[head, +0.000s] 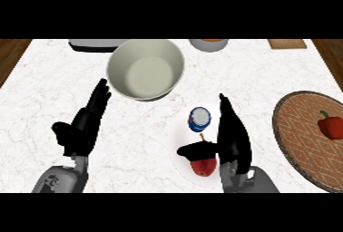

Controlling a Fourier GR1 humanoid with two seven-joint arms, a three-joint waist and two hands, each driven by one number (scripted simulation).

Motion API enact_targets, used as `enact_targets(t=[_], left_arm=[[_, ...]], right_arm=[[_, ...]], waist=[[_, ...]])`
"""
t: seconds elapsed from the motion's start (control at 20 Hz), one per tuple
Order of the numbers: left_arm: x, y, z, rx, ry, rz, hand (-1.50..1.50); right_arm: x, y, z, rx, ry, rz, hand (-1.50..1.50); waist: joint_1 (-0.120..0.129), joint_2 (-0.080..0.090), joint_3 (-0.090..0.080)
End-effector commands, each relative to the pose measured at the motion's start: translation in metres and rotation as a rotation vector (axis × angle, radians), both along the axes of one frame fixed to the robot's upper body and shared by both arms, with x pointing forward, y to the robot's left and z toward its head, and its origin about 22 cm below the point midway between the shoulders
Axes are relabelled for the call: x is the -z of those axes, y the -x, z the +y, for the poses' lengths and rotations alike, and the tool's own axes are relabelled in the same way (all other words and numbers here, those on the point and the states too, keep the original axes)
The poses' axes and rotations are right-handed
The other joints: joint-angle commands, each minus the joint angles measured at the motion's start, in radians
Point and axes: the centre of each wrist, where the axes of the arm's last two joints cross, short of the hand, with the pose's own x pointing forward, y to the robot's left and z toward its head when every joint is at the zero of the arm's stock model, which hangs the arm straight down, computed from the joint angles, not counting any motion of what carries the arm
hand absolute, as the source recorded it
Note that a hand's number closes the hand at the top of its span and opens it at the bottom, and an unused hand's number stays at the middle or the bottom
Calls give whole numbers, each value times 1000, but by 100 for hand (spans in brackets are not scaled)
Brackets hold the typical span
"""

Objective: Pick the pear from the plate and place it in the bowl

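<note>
Your right hand [231, 136] has straight fingers [224, 111], thumb over the pear [203, 166]; not yet grasped, it may roll toward the can [199, 118] beside them.

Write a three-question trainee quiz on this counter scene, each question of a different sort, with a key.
1. True or false: the pear already lies in the bowl.
2. Multiple choice: what lies on the woven mat at the right? A) a banana B) a red pepper C) a spoon
3. Fill in: the right hand has its thumb over the ____, while the left hand rests open beside the bowl.

Key:
1. False; it sits on the white plate, next to a small blue-and-white can.
2. B
3. pear
</note>
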Motion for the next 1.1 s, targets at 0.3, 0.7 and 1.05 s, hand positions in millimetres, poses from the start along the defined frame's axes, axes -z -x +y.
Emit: enact_targets(t=[0.3, 0.7, 1.05], left_arm=[[10, -3, 9, 1, 9, 0, 0], [1, 2, 14, 3, -4, -7, 0], [10, 3, 6, 9, -5, -8, 0]], right_arm=[[-6, 24, -9, 79, -92, 110, -150], [-2, 38, -3, 111, -199, 28, -150], [21, 34, -6, 133, -237, 64, -150]], waist=[[-6, 1, 0], [-1, 1, 0], [-1, 2, 1]])
